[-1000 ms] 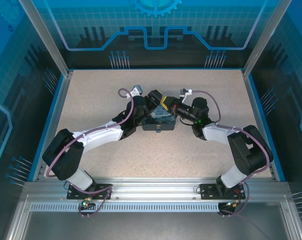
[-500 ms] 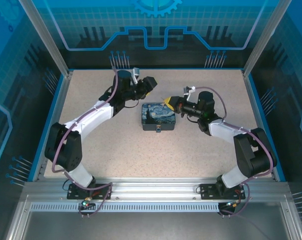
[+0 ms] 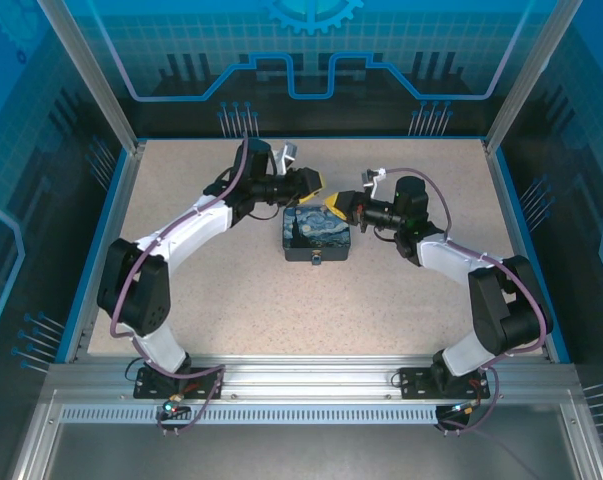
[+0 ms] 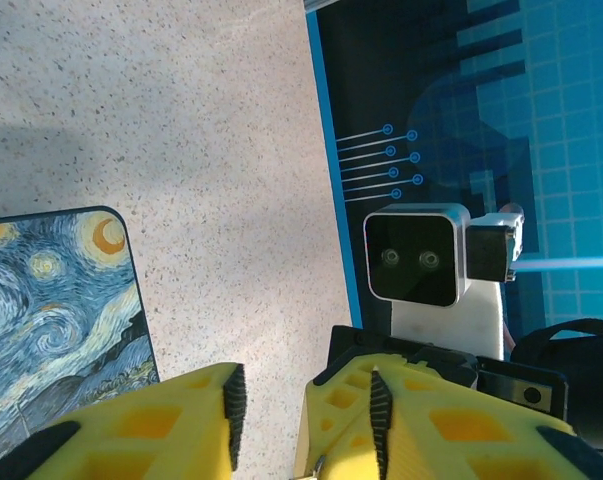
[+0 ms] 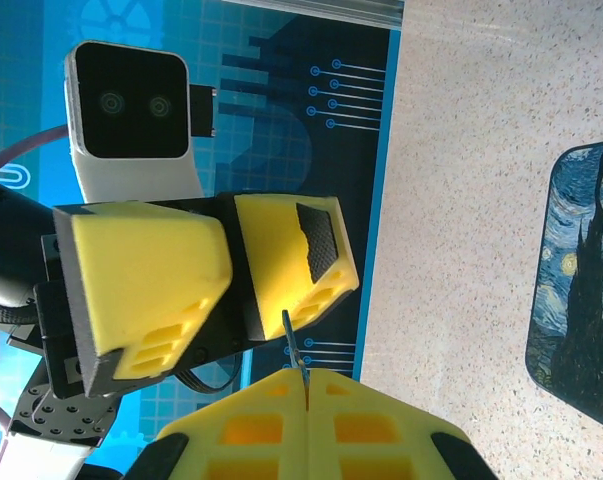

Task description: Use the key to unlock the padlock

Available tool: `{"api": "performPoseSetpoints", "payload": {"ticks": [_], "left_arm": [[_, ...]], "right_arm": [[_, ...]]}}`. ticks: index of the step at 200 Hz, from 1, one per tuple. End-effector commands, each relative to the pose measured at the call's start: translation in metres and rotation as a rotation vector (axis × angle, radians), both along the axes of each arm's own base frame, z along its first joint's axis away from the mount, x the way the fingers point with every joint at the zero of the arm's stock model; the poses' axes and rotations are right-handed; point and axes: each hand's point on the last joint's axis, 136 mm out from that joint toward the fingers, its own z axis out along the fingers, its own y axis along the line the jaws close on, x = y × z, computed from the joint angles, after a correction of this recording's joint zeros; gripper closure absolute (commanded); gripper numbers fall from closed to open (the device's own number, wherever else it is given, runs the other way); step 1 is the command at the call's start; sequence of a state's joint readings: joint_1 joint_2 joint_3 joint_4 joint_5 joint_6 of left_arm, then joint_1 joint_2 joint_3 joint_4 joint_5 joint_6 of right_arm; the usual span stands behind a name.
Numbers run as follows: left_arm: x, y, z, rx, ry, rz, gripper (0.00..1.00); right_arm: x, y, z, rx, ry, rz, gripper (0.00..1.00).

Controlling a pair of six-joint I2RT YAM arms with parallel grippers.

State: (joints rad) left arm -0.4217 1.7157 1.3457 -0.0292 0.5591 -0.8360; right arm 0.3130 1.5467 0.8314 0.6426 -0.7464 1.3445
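Key (image 5: pixel 292 345) pinched in the shut right claw (image 5: pixel 306 375).
Left claw (image 4: pixel 276 405), part open with nothing clearly held, has been swung up to it, likely for a handover; padlock (image 3: pixel 316 257) seemingly at the box's (image 3: pixel 316 228) near edge.

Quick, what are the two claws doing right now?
Left claw: open, gripping nothing.
Right claw: shut on the key.
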Motion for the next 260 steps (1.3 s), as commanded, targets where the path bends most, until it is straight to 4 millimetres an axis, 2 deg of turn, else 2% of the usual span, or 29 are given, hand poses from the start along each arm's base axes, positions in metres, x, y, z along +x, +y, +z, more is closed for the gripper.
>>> {"api": "performPoseSetpoints", "payload": {"ticks": [1,77,110,125,136,149,159,206,215,224,260], "left_arm": [[-0.006,-0.008,-0.002,-0.011,0.003,-0.049,0.64],[-0.008,-0.011,-0.006,-0.026,0.008,-0.047,0.78],[-0.008,-0.012,-0.006,-0.040,0.008,-0.046,1.00],[-0.008,-0.012,-0.006,-0.048,0.011,-0.040,1.00],[-0.007,-0.011,-0.004,-0.060,0.015,-0.030,1.00],[-0.006,-0.010,-0.005,-0.073,0.021,-0.006,1.00],[-0.004,-0.007,-0.005,-0.085,0.030,0.020,1.00],[0.003,0.003,-0.004,-0.151,0.055,0.140,1.00],[0.004,0.006,-0.005,-0.164,0.059,0.168,1.00],[0.005,0.009,-0.004,-0.176,0.061,0.195,1.00],[0.007,0.016,0.002,-0.206,0.055,0.253,1.00]], "right_arm": [[0.003,0.000,0.008,0.001,-0.025,0.020,1.00],[0.003,0.000,0.003,-0.003,-0.014,0.016,1.00],[0.003,0.000,0.003,-0.003,-0.015,0.013,1.00],[0.003,-0.002,0.003,-0.005,-0.012,0.010,1.00],[0.003,-0.005,0.002,-0.005,-0.008,-0.002,0.85],[0.003,-0.011,0.001,-0.007,-0.006,-0.024,0.58],[0.002,-0.016,0.002,-0.008,-0.009,-0.042,0.49],[0.000,-0.031,0.003,-0.027,-0.022,-0.111,0.27],[0.000,-0.034,0.001,-0.047,-0.021,-0.128,0.17],[0.000,-0.037,-0.001,-0.074,-0.018,-0.148,0.01],[-0.001,-0.057,-0.014,-0.256,0.036,-0.187,0.00]]}}
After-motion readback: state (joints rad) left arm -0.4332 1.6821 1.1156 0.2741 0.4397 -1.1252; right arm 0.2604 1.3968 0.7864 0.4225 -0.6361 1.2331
